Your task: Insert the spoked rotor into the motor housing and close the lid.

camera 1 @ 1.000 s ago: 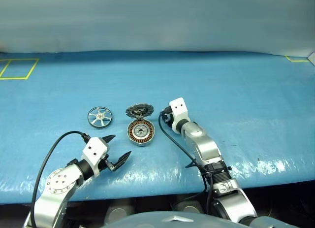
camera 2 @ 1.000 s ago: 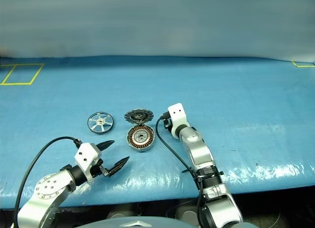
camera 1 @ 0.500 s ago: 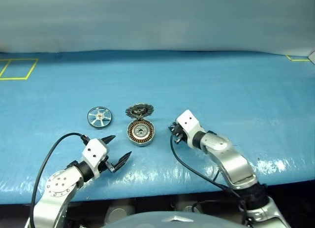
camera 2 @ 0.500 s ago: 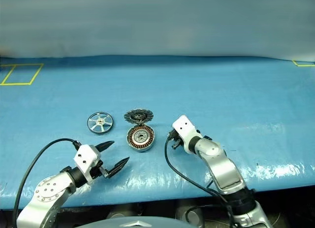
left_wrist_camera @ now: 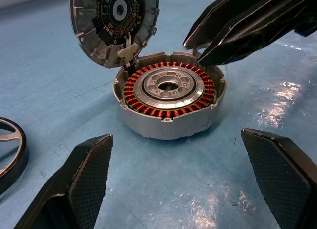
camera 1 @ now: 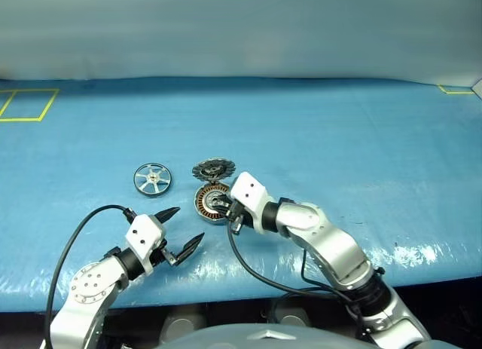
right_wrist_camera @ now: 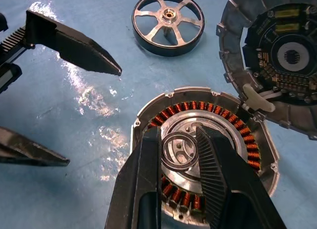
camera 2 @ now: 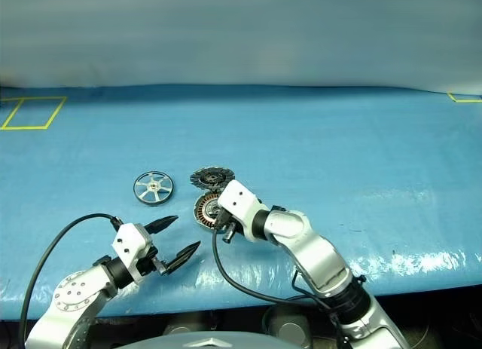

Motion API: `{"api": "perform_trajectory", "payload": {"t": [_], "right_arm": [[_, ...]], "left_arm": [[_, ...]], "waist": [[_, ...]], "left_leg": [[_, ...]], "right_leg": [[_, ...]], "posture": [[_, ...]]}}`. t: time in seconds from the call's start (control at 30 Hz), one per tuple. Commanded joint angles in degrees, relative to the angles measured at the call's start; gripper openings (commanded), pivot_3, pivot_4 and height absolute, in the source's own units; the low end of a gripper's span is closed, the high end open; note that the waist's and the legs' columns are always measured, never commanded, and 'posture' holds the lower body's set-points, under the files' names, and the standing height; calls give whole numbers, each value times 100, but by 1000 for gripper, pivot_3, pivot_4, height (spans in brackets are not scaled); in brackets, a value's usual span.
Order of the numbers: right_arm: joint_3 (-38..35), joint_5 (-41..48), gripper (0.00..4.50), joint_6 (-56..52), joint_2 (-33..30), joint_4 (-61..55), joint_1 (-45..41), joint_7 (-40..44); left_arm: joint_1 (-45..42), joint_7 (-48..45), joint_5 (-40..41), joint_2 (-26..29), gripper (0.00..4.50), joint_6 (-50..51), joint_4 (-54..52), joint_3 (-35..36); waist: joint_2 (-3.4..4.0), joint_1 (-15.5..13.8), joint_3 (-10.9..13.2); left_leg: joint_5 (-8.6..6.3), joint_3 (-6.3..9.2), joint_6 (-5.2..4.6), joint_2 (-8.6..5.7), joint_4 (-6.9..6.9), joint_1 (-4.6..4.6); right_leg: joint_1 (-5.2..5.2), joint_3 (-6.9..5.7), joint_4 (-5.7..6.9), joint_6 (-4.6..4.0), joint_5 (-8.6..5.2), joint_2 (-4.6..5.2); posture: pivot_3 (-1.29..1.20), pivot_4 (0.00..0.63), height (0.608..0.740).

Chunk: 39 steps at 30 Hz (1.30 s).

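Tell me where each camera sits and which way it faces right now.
Head stereo pair: on the head, looking forward and down over the blue table; both arms show.
Left wrist: behind the open left gripper, facing the motor housing; the right gripper is beyond.
Right wrist: above the motor housing, looking down past its own gripper; the left gripper, spoked rotor and lid show.
Shared: both wrist views show the motor housing and lid.

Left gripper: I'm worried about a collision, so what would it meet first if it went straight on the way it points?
Likely the motor housing, which sits centred between the open left gripper fingers in its wrist view. The right gripper, holding a small ring above the housing, is close by; depth is unclear.
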<state>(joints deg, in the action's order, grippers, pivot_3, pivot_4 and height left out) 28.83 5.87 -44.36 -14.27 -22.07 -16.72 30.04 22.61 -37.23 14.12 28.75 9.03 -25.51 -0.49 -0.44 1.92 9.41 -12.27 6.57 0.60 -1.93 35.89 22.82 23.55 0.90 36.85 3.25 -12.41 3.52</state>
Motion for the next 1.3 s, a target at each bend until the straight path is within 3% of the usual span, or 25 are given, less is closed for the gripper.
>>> {"api": "perform_trajectory", "payload": {"t": [0.03, 0.87, 1.3], "right_arm": [[0, -153, 667, 300, 249, 340, -141, -246], [-137, -133, 667, 443, 556, 1085, -60, -362], [-204, -146, 667, 433, 416, 1105, -34, -271]], "left_arm": [[76, -5, -4, 4, 4500, -178, -51, 77], [65, -107, 72, 7, 4500, -229, 134, 70], [56, -67, 29, -45, 4500, -248, 160, 26]], "waist": [[-1, -1, -1], [0, 16, -1], [1, 14, -2]], "left_leg": [[0, 0, 0, 0, 0, -1], [0, 0, 1, 2, 0, -8], [0, 0, 1, 3, 0, -14]], "right_leg": [[-1, 0, 0, 0, 0, 0], [-3, 0, 3, 0, 0, -3], [-4, 0, 3, 0, 0, -3]], "posture": [[0, 150, 740], [0, 150, 740], [0, 150, 740]]}}
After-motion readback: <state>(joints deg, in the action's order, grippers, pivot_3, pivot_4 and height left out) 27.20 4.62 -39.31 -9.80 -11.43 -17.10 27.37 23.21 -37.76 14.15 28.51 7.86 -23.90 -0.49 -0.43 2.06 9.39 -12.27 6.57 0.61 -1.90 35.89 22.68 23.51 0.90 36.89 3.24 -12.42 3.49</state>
